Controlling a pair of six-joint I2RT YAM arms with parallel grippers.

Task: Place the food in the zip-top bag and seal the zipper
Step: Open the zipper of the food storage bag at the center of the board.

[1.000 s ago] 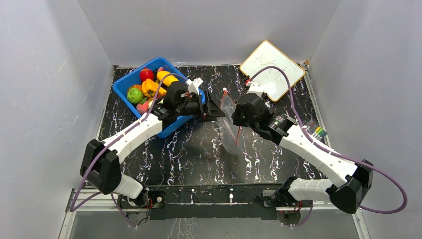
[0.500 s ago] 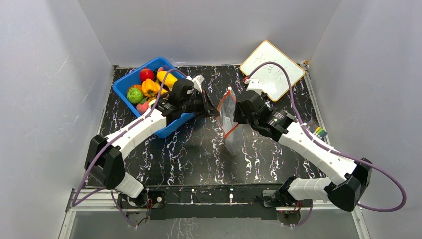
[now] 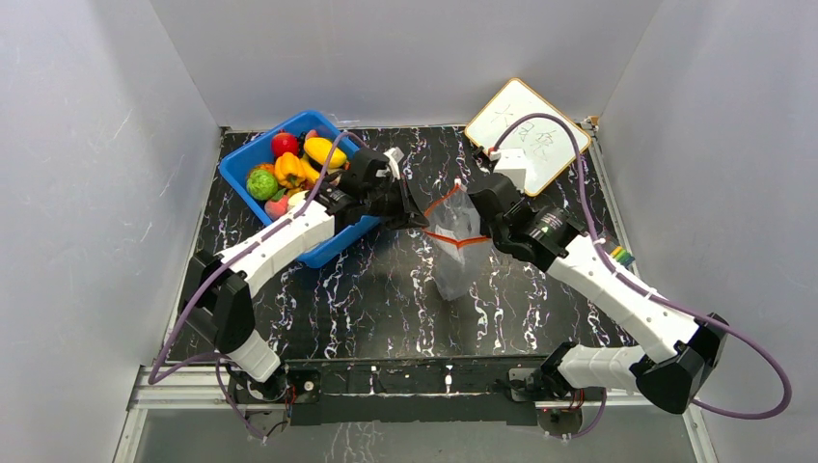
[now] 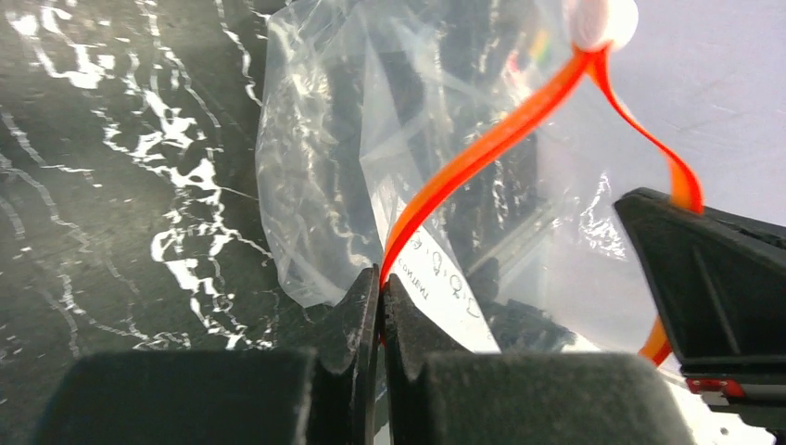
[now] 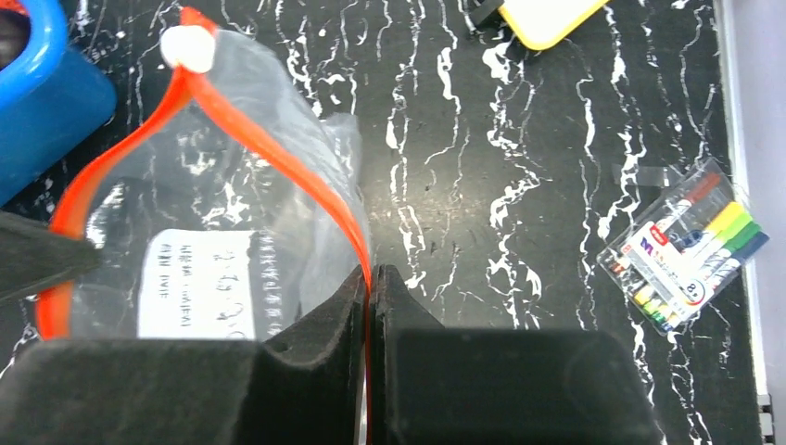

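The clear zip-top bag hangs between my two grippers above the middle of the table, its mouth pulled wide. Its red-orange zipper splits into two lips, with a white slider at the far end. My left gripper is shut on one lip of the zipper. My right gripper is shut on the other lip. The bag's white label shows through the plastic. The food, bright toy fruits and vegetables, lies in the blue bin behind my left arm.
A yellow-framed whiteboard lies at the back right. A pack of coloured markers sits by the right table edge. The blue bin's corner is close to the bag's far end. Grey walls enclose the table.
The left gripper closed on the bag's left lip. The right gripper stayed shut on the other lip. The mouth went from a narrow slit to a wide opening.
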